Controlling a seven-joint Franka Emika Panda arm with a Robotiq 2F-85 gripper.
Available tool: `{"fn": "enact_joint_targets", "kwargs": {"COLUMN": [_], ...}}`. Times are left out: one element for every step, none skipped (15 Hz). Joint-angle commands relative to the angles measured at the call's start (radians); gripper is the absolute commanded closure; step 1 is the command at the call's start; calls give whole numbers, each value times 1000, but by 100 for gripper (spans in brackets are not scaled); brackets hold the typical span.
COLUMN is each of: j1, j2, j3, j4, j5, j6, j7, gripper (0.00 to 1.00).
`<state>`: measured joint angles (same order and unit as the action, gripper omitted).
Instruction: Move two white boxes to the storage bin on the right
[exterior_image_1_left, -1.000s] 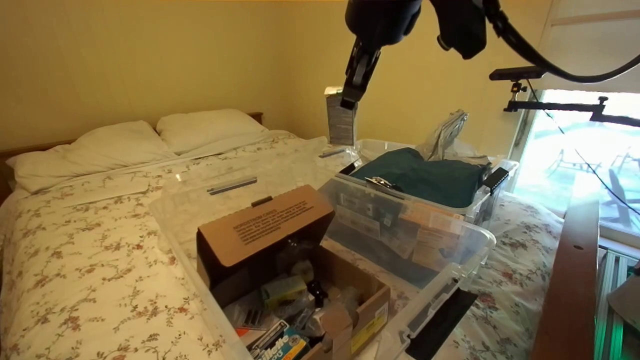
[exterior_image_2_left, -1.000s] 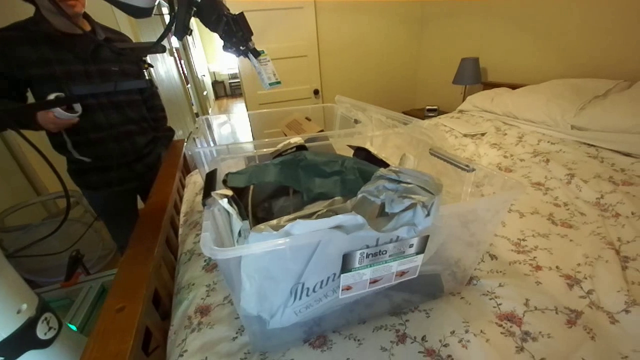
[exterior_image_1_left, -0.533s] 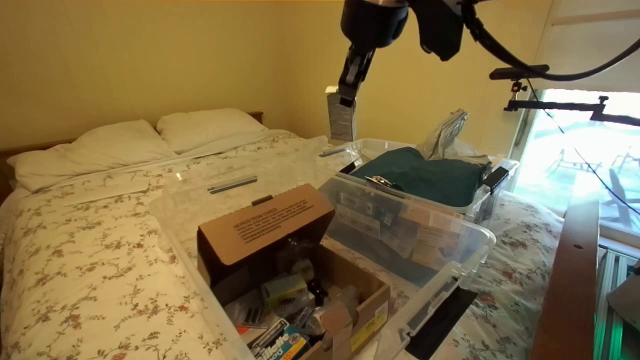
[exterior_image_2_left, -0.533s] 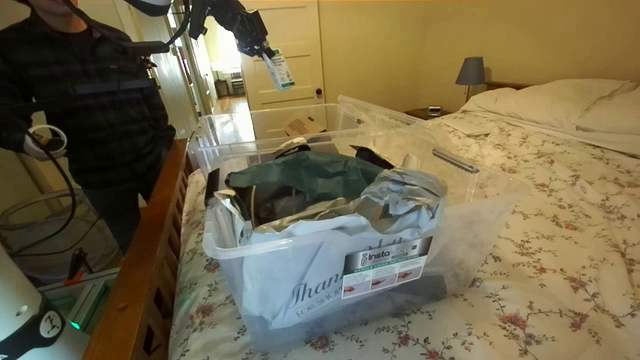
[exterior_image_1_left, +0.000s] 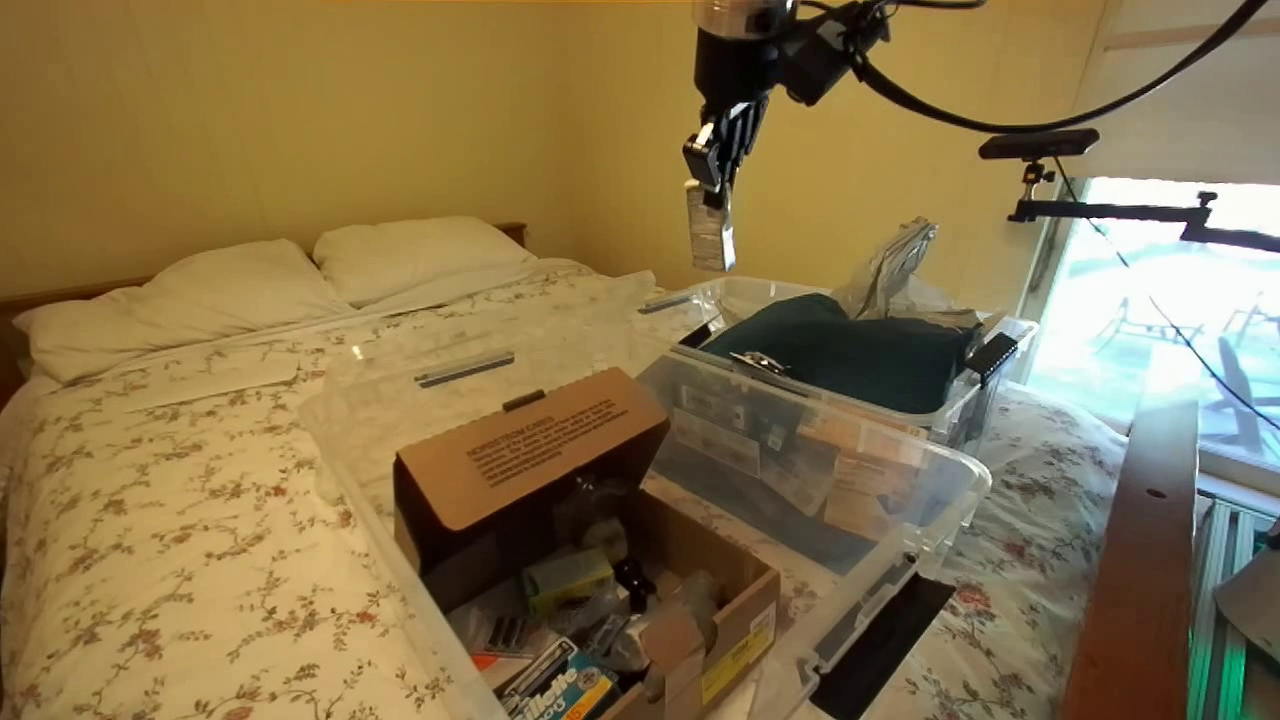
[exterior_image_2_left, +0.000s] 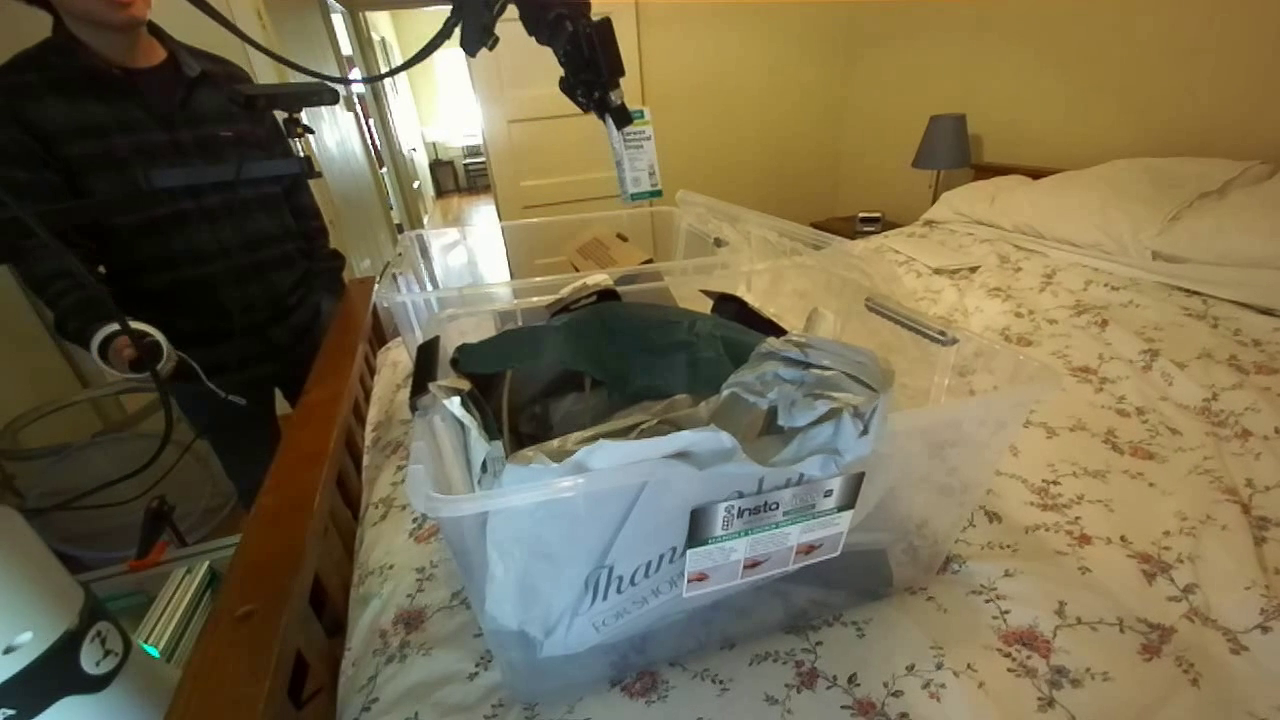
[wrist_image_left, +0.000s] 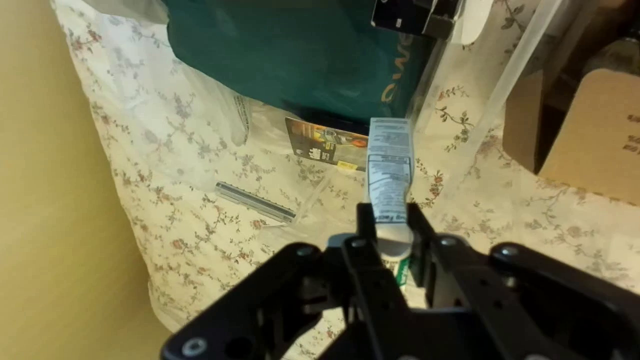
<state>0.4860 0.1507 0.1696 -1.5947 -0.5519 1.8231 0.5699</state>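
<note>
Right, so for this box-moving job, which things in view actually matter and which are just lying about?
Part of the job:
white box (I can't pick out the second)
gripper, shut on it
storage bin, probably the clear tub holding the green bag

Just lying about:
green bag
white shopping bag
cardboard box
pillows
lamp

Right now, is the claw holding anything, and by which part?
Yes: the claw grips a white box by its upper end, the rest hanging below.
</note>
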Motion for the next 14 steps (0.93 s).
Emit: {"fn": "enact_joint_targets", "kwargs": {"j1": [-74,-82,-86,-88,-90,-92,-92,-93,-98,-101,-104,-95,-99,-101], "j2": [52,70,85,97,106,112,116,120,111,101,94,131,129,130], "j3": [17,13,9,4,-3,-10,-19,-27,-40,-50,-61,-46,-50,-51], "j4": [-3,-9,-15,-26,-37,-50,-63,-66,-73,-82,-85,-46,-45,-45], "j5": [65,68,64,53,49,48,42,39,34,29,21,37,37,37], "j6": [152,204,245,284,319,350,377,393,408,422,423,388,390,390], "j7": [105,150,186,216,244,270,297,315,340,359,377,325,324,322], "gripper": [95,95,95,95,95,95,95,95,95,95,95,95,82,82]}}
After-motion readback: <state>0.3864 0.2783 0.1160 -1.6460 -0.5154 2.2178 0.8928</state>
